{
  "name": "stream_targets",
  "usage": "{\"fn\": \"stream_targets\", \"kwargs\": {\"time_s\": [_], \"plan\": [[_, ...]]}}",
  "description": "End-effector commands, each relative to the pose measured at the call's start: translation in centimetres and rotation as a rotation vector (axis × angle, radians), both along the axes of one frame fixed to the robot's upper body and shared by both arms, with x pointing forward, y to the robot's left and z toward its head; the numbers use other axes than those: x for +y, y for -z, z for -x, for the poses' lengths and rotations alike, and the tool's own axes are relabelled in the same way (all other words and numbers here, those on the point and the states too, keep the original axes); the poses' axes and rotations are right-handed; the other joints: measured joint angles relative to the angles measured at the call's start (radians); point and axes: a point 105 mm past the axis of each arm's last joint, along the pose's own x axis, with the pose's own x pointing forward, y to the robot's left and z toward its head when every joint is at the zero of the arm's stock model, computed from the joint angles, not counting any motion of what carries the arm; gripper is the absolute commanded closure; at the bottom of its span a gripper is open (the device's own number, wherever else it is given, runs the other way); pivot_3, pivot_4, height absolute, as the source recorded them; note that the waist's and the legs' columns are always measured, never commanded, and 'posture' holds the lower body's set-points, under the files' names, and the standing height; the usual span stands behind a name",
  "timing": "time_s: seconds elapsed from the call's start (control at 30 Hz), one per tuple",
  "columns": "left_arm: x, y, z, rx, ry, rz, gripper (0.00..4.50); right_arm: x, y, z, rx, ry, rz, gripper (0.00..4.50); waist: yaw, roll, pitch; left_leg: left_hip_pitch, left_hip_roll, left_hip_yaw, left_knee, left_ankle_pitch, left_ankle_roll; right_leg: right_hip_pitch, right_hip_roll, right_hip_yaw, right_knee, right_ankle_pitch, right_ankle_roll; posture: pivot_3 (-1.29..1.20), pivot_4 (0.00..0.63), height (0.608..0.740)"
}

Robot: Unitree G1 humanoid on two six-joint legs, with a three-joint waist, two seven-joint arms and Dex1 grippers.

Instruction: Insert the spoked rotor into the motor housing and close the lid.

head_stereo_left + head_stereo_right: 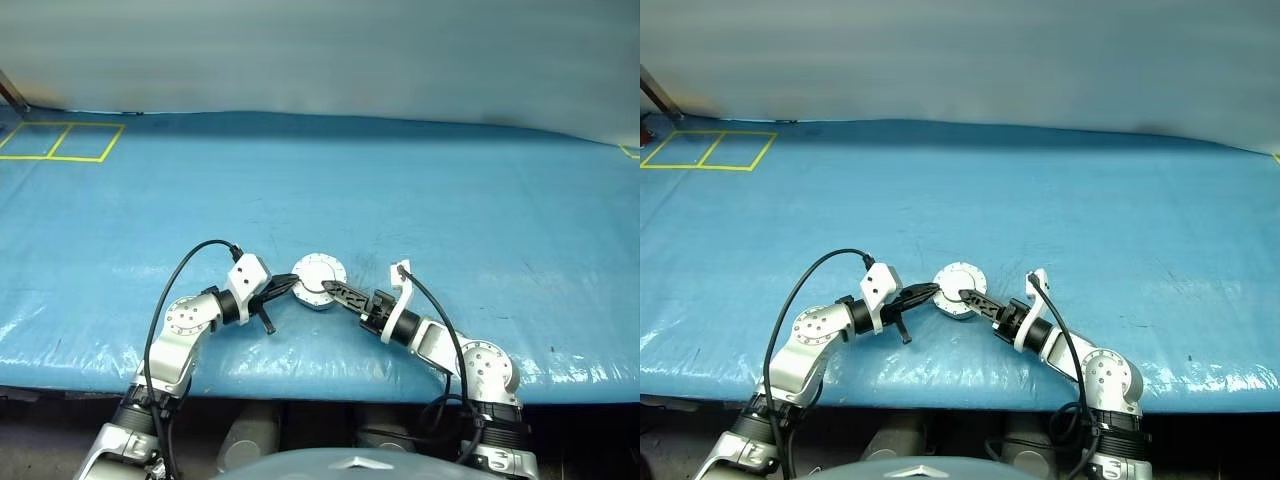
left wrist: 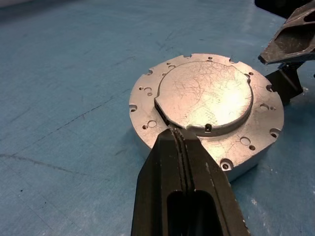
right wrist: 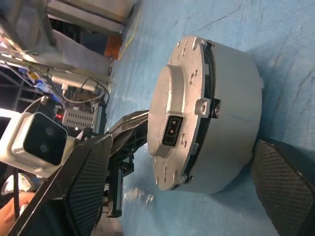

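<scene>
The motor housing [image 1: 318, 281], a short round silver puck, sits on the blue table near its front edge. Its lid [image 2: 206, 93] lies flat on top, plain silver face with a raised centre facing up. The spoked rotor is hidden. My left gripper [image 1: 290, 284] is shut, and its tip [image 2: 175, 135] touches the lid's raised edge from the left. My right gripper [image 1: 329, 289] reaches in from the right and is open, its fingers [image 3: 91, 182] standing on either side of the housing [image 3: 231, 123] and apart from it.
Blue sheeting covers the table [image 1: 420, 200]. Yellow tape squares [image 1: 60, 141] mark the far left corner. The table's front edge [image 1: 320, 385] runs nearer me than both wrists. The left arm's white wrist camera [image 3: 34, 137] shows to the left of the housing.
</scene>
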Motion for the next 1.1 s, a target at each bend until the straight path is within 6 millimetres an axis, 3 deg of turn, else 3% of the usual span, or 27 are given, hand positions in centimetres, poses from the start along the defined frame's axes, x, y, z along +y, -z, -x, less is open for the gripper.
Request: {"fn": "stream_targets", "kwargs": {"time_s": [0.03, 0.2, 0.33, 0.6, 0.83, 0.93, 1.1], "plan": [[-0.5, 0.8, 0.7, 0.025, 0.029, -0.025, 4.5, -0.1, -0.3, -0.3, -0.015, 0.03, -0.037, 0.71, -0.001, 0.0, 0.0, 0.0, 0.0, 0.0, 0.0, 0.0, 0.0, 0.0, 0.0, 0.0, 0.0, 0.0, 0.0, 0.0, 0.15, 0.74], [-0.6, 0.8, 0.7, 0.026, 0.032, -0.029, 4.5, 0.7, -0.3, 0.1, -0.035, 0.004, -0.028, 2.34, -0.004, 0.001, 0.0, -0.001, 0.0, 0.0, 0.0, 0.0, 0.0, -0.001, 0.0, 0.0, 0.0, 0.0, 0.0, 0.0, 0.15, 0.74], [-0.6, 0.8, 0.6, 0.023, 0.034, -0.033, 4.5, 0.9, -0.2, 0.2, -0.038, 0.003, -0.026, 3.25, -0.004, 0.001, 0.0, 0.0, 0.0, 0.0, 0.0, 0.0, 0.0, -0.001, 0.0, 0.0, 0.0, 0.0, 0.0, 0.0, 0.15, 0.74], [-0.5, 0.2, 0.6, 0.015, 0.034, -0.01, 4.5, 0.8, 0.5, -0.1, -0.014, 0.027, 0.017, 3.27, -0.005, 0.001, 0.0, 0.0, 0.0, 0.0, 0.0, 0.0, 0.0, 0.0, 0.0, 0.0, 0.0, 0.0, 0.0, 0.0, 0.15, 0.74], [0.6, -4.1, 0.5, 0.019, -0.007, 0.24, 4.5, 0.7, 1.1, -0.7, 0.044, 0.115, 0.009, 3.27, -0.016, 0.001, 0.0, -0.001, 0.001, 0.0, -0.001, 0.0, 0.0, -0.003, 0.001, 0.001, 0.001, 0.0, 0.0, 0.0, 0.15, 0.74], [1.5, -6.6, 0.6, 0.045, -0.02, 0.388, 4.5, 0.5, 1.1, -1.2, 0.105, 0.18, -0.076, 3.27, -0.016, 0.002, 0.001, -0.002, 0.002, -0.001, -0.001, 0.0, 0.0, -0.004, 0.0, 0.0, 0.001, 0.002, -0.003, 0.0, 0.15, 0.74], [2.4, -8.3, 0.9, 0.106, -0.053, 0.524, 4.5, 1.4, -1.2, -1.4, 0.078, 0.194, -0.249, 3.27, -0.015, 0.003, 0.002, -0.002, 0.001, 0.0, -0.001, 0.0, 0.0, -0.003, 0.001, 0.0, 0.0, 0.001, -0.004, 0.0, 0.15, 0.74]]}}
